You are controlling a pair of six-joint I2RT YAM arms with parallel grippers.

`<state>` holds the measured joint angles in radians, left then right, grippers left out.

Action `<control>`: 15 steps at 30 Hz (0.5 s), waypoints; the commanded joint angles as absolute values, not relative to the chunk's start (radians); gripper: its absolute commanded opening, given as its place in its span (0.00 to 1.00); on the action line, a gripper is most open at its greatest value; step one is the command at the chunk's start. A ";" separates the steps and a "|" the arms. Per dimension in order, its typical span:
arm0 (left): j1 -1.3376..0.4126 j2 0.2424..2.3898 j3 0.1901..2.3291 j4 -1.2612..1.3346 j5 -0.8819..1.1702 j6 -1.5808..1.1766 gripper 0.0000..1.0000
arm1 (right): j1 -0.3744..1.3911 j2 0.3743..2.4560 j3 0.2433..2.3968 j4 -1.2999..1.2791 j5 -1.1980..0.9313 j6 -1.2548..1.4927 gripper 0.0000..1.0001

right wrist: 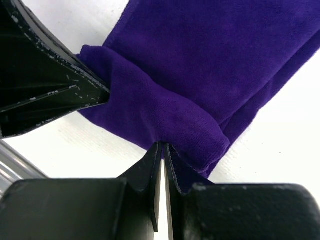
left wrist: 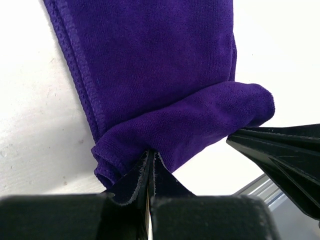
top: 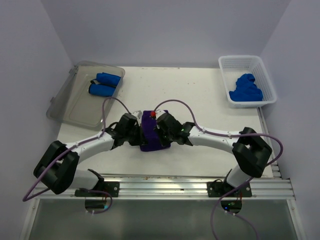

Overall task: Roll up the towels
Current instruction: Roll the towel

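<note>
The purple towel (top: 151,131) lies mid-table (top: 200,105), its near end turned into a short roll. The left gripper (left wrist: 151,162) and right gripper (right wrist: 163,152) each pinch that roll, jaws pressed nearly together. Two rolled blue towels (top: 104,84) sit in the tray (top: 75,107), and a blue heap (top: 246,89) lies in the basket (top: 239,59).

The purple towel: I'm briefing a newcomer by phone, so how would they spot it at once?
On the white table, look where the two robot arms meet near the front edge. The purple towel lies there, its near end rolled over and pinched by the left gripper and right gripper. The other towels are blue, in the tray or the basket.
</note>
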<state>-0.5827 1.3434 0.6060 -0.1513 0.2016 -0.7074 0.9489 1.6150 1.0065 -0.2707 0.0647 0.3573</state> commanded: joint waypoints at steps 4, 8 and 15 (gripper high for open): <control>-0.575 1.388 0.678 -0.129 0.199 -0.663 0.00 | 0.945 1.654 1.068 -0.314 0.189 0.370 0.10; -0.575 1.404 0.696 -0.126 0.202 -0.655 0.00 | 0.939 1.652 1.052 -0.302 0.215 0.390 0.10; -0.575 1.407 0.726 -0.150 0.190 -0.643 0.00 | 0.907 1.689 1.049 -0.342 0.298 0.465 0.10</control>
<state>-0.5827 1.4086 0.6827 -0.1524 0.2016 -0.6758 0.9321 1.6566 1.0325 -0.3065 0.2195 0.4000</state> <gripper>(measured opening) 0.005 0.102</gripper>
